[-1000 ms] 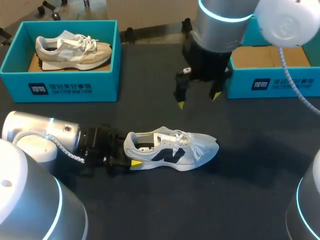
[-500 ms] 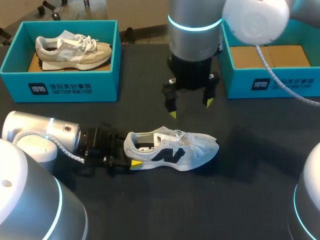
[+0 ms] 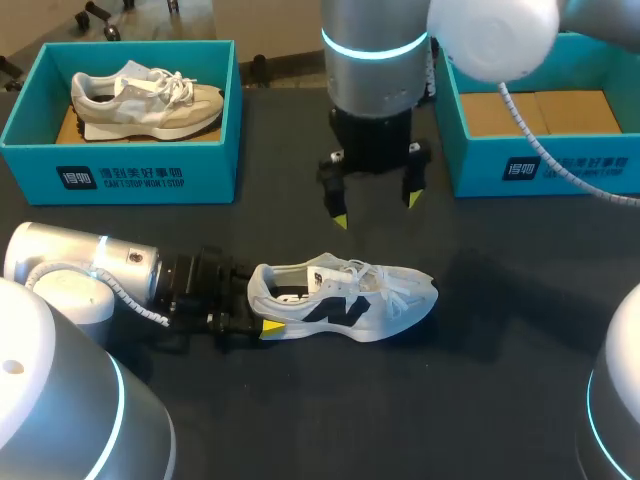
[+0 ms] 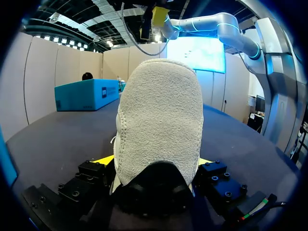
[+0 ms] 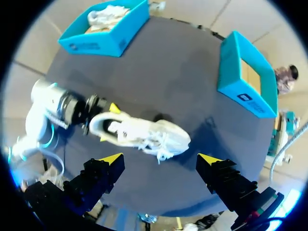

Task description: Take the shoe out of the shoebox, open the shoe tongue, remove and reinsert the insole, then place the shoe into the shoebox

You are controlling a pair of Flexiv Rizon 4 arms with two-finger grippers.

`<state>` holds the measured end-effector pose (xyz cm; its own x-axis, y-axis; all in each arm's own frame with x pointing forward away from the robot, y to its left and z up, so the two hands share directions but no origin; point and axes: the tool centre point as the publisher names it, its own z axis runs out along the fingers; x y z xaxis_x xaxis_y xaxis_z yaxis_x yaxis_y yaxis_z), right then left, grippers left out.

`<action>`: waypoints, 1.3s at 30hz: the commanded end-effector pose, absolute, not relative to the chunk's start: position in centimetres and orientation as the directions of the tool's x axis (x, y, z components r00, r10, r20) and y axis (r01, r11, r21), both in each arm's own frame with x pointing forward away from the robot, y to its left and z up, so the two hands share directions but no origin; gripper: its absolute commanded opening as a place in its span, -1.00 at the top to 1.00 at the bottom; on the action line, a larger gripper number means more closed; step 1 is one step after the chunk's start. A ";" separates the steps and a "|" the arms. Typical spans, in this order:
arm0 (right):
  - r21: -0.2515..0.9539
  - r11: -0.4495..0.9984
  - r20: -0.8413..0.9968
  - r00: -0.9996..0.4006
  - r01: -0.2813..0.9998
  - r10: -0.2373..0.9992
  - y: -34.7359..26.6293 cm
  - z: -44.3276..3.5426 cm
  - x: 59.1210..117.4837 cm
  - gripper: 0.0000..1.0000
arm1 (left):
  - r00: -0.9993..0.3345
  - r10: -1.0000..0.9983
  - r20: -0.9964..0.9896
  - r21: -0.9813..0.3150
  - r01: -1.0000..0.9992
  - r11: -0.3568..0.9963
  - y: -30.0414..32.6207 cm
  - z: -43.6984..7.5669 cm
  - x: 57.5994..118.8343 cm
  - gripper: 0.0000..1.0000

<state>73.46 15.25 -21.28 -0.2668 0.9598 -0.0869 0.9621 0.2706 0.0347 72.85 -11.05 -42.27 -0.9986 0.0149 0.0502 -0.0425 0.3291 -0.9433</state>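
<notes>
Pinching the shoe [image 3: 345,300] by its heel, the left gripper [image 3: 256,310] lies at its nine o'clock. The right gripper [image 3: 372,207] hangs spread at the shoe's twelve o'clock.

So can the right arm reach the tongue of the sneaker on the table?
Probably yes. The right gripper hangs open above the grey sneaker with nothing between, and the left gripper clamps only its heel, leaving the tongue uncovered.

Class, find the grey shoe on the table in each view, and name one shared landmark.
Head view: shoe lies lower middle, heel in left gripper.
Left wrist view: its heel sits between the fingers.
Right wrist view: shoe lies ahead of the open right gripper.
Shared landmark: the left gripper's yellow tips.
</notes>
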 end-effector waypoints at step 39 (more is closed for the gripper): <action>0.204 -0.006 -0.235 0.055 0.979 0.970 21.9 -30.3 72.5 -1.00 | -0.999 0.016 0.051 -0.943 -0.043 0.329 -11.0 -42.4 73.1 1.00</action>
